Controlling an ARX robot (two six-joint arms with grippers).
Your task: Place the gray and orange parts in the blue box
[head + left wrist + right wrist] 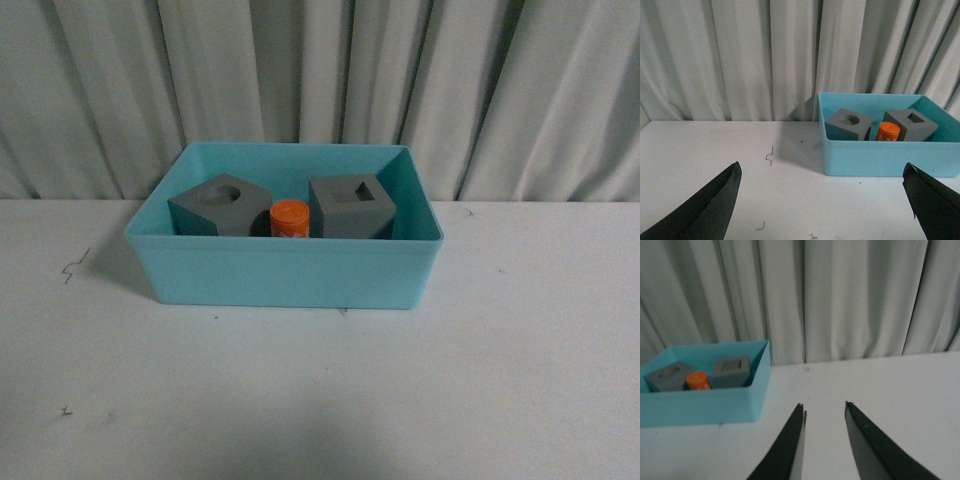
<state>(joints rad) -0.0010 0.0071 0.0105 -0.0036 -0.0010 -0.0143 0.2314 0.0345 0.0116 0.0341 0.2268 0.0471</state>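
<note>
In the front view the blue box (285,270) sits at the centre of the frame on a white table (520,380), with pale curtains (500,90) hanging behind. Inside it, going left to right, lie the gray cube with a round recess (221,205), the orange cylinder (290,217) standing between the two cubes and close against both, and the gray cube with a square recess (351,207). Neither arm shows in this view.

In the left wrist view the left gripper (822,200) has its dark fingers (715,205) spread wide at the lower corners of the frame, with nothing between them but bare tabletop. The box (887,157) lies in the middle right of the frame, well apart from the fingers, and the same three parts sit inside: round-recess cube (849,124), cylinder (888,132), square-recess cube (910,124). Small dark scuff marks (769,156) dot the table at lower centre.

In the right wrist view the right gripper (825,415) shows at lower centre, its fingers (787,445) set narrowly apart with a slim gap and nothing held. The box (705,402) lies at the middle left of the frame, apart from the fingertips, holding the round-recess cube (667,376), cylinder (699,381) and square-recess cube (731,371).
</note>
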